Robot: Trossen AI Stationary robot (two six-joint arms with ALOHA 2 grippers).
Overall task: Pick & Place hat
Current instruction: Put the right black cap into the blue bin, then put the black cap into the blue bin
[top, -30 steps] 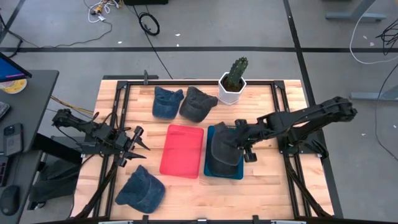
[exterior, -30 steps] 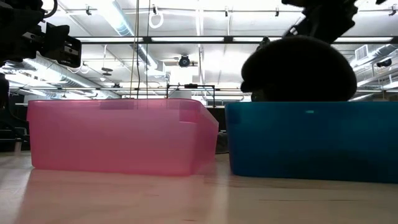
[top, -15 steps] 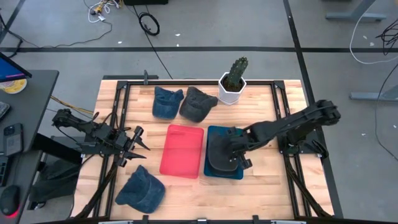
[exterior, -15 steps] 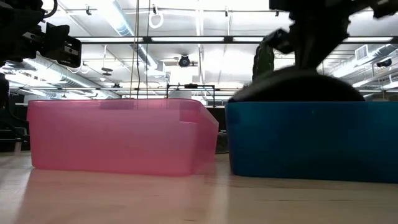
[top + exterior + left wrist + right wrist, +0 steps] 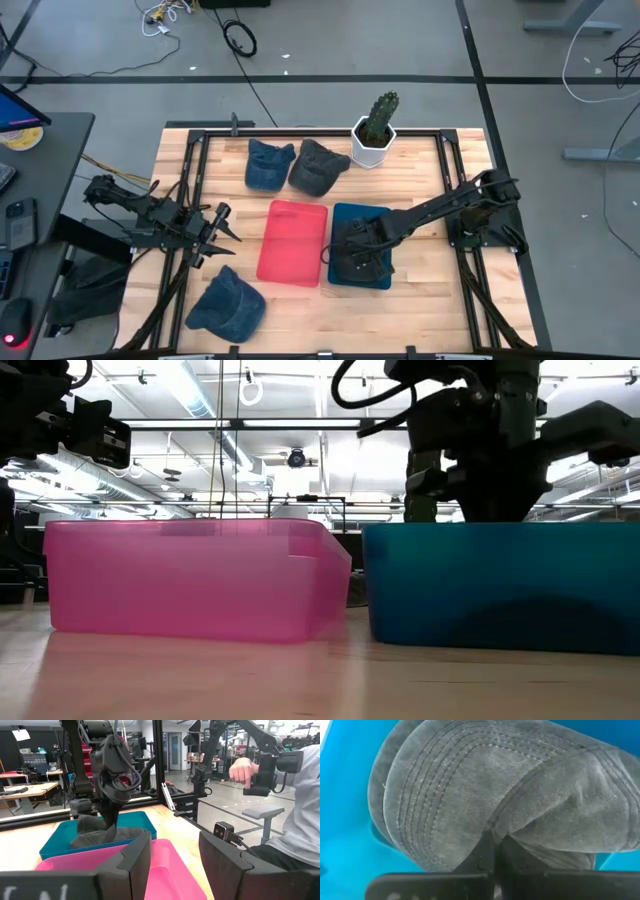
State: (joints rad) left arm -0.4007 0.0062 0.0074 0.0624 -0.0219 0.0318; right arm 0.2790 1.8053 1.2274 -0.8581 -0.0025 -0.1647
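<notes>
- We have the right gripper (image 5: 352,248) down inside the blue bin (image 5: 340,214), its fingers pinched together on a fold of the grey hat (image 5: 510,795); the right wrist view shows the cloth bunched between them.
- The grey hat lies in the blue bin now: in the left wrist view it sits low between the bin walls under the right arm, and in the low view it no longer rises above the bin's rim.
- So, as we judge it, the carry for this hat is done and the placing is nearly done. What is left for it is to let go and lift clear.
- The pink bin (image 5: 293,241), just beside the blue one, looks empty from above.
- Three more hats are not yet in a bin: a blue hat (image 5: 269,164) and a dark grey hat (image 5: 318,166) side by side at the far edge near the potted cactus (image 5: 376,128), and another blue hat (image 5: 226,304) at the near left corner.
- Our left gripper (image 5: 222,233) waits over the table's left side, well apart from the bins, with its fingers spread and holding nothing.
- If all hats are meant to be sorted, we judge most of the work is still ahead.
</notes>
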